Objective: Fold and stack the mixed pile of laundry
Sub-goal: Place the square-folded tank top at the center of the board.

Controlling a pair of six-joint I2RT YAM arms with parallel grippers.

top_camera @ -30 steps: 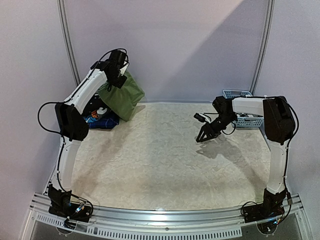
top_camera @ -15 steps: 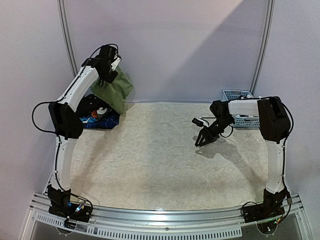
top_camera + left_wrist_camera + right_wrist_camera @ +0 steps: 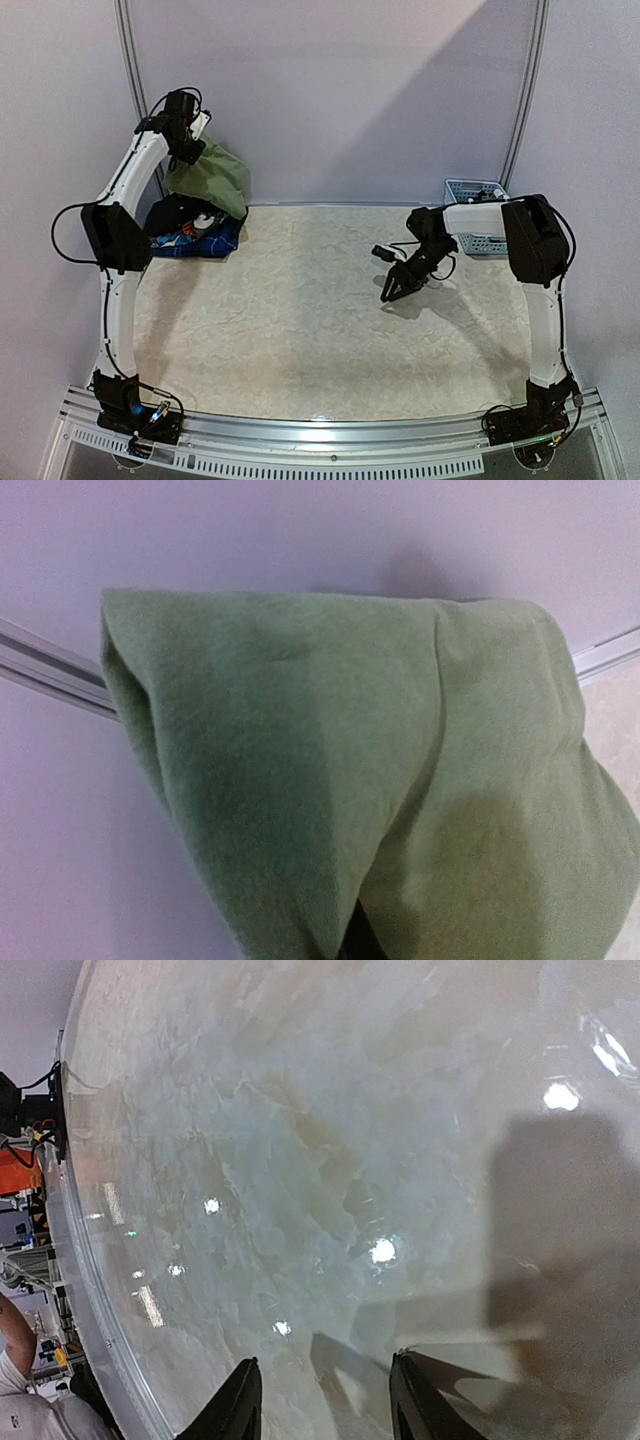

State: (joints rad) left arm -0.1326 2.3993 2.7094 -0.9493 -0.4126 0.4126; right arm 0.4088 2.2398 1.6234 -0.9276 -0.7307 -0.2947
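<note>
Left gripper [image 3: 188, 150]: shut tight on a pinch of the green shirt [image 3: 212, 178], raised high at the far left.
Green shirt: hangs bunched over the laundry pile [image 3: 190, 232]; whether it clears the pile cannot be told.
Laundry pile: far left corner of the table [image 3: 300, 330].
Right gripper [image 3: 391, 290]: half open, empty, low over the table.
Step, judged: bringing the shirt over the pile to lay it down.
Method: lower it onto the pile at the far left and let go with the left gripper.

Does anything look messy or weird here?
Yes. The green shirt hangs bunched up in the air from the left gripper, above a rumpled heap of clothes in the far left corner of the table. Nothing looks spilled or broken.
</note>
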